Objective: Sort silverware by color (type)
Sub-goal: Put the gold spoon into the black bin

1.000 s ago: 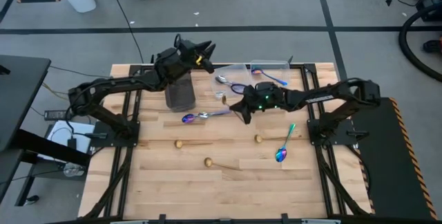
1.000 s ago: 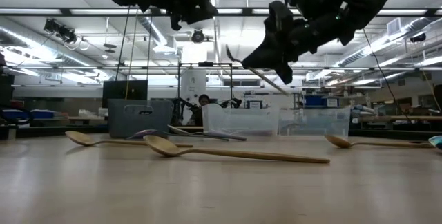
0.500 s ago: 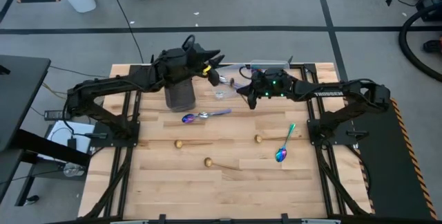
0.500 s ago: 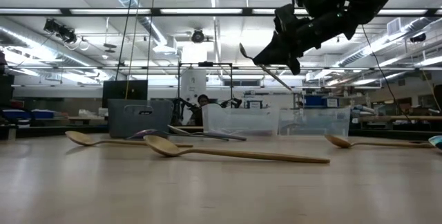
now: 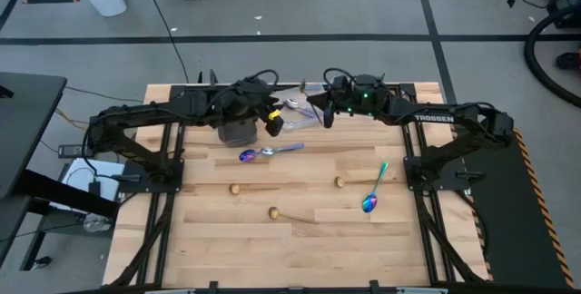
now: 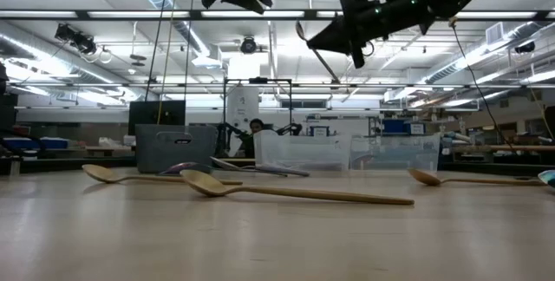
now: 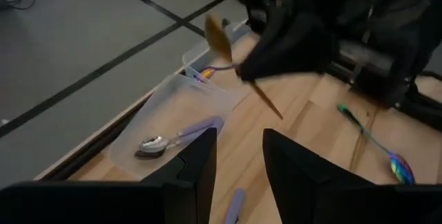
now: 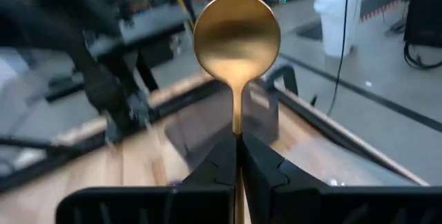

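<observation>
The right gripper (image 8: 237,156), fingers clamped on a gold spoon (image 8: 237,27), carries it toward the left gripper; a handover comes next, while the left gripper (image 7: 238,158) moves in with fingers parted.

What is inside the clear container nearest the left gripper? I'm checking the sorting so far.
In the left wrist view, the clear container holds two silver spoons. The container's near corner is hidden behind the left gripper.
</observation>
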Robot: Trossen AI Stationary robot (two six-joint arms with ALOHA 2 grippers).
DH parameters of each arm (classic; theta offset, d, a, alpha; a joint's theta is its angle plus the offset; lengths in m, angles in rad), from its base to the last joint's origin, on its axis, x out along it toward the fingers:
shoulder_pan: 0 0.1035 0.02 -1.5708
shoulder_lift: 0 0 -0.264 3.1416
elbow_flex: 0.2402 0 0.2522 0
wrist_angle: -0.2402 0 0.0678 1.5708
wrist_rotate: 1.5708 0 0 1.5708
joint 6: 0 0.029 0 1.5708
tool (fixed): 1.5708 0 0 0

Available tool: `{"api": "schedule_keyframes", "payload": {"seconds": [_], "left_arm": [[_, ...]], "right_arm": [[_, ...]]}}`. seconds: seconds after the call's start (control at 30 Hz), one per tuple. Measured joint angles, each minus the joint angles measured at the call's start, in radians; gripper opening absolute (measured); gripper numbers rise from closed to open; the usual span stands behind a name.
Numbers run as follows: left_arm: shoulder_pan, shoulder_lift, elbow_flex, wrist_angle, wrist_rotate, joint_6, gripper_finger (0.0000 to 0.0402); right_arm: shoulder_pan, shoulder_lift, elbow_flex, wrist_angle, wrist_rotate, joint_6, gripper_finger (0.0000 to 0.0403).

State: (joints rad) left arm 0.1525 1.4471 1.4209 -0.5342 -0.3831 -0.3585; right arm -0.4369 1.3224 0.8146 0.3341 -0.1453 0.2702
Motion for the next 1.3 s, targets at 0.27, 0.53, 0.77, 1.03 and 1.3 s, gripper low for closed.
{"api": "schedule_keyframes", "payload": {"seconds": [0.27, 0.53, 0.77, 1.03, 1.3], "left_arm": [[0.037, 0.002, -0.202, 0.248, 0.157, 0.038, 0.0125], [0.040, 0.025, -0.330, 0.532, 0.224, -0.004, 0.0156], [0.039, 0.096, -0.327, 0.690, 0.239, -0.071, 0.0198], [0.041, 0.164, -0.326, 0.902, 0.237, -0.075, 0.0188], [0.044, 0.167, -0.326, 0.905, 0.224, -0.075, 0.0138]], "right_arm": [[-0.003, 0.000, 0.000, 0.144, 0.030, 0.099, 0.0014], [0.042, 0.001, 0.000, 0.235, -0.013, 0.075, 0.0014], [0.059, 0.000, 0.000, 0.264, -0.014, 0.071, 0.0014], [0.076, 0.001, 0.000, 0.263, -0.014, 0.075, 0.0014], [0.091, 0.001, 0.000, 0.262, -0.014, 0.075, 0.0014]]}}
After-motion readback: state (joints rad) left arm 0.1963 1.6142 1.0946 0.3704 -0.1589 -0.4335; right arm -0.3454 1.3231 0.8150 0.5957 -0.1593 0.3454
